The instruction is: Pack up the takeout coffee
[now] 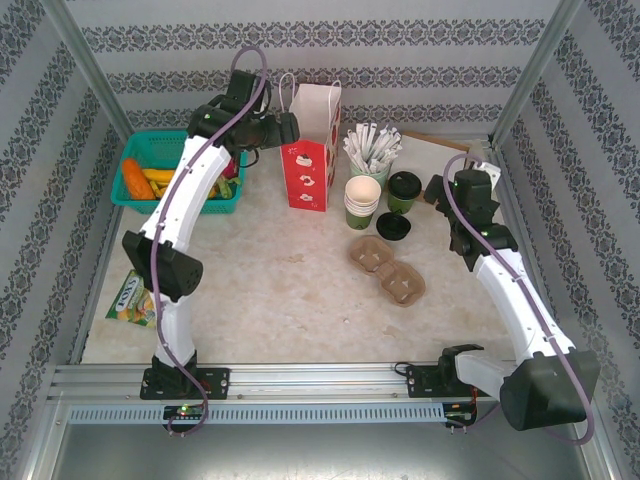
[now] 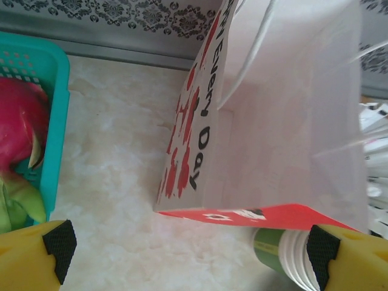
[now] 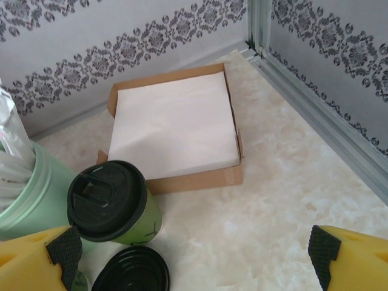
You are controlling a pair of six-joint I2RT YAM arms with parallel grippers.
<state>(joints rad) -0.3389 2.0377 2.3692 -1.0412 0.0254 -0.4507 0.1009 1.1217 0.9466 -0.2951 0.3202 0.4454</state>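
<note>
The takeout coffee (image 3: 109, 200) stands upright on the bench (image 1: 280, 290) at the far right, just beside a loose black lid (image 3: 130, 270); the right hand (image 3: 194, 254) hovers near it, fingers spread, empty; the left hand (image 2: 191, 251), equally spread, hangs by the gift bag (image 2: 273, 121); I'd judge the paper cup light and easily dented, so grip its body below the lid, gently.

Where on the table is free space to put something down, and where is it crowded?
The table is bare in the near middle, between the snack packet and the cup carriers, and in front of the gift bag. It is crowded back right: takeout coffee, stacked cups and loose lid stand close together.
</note>
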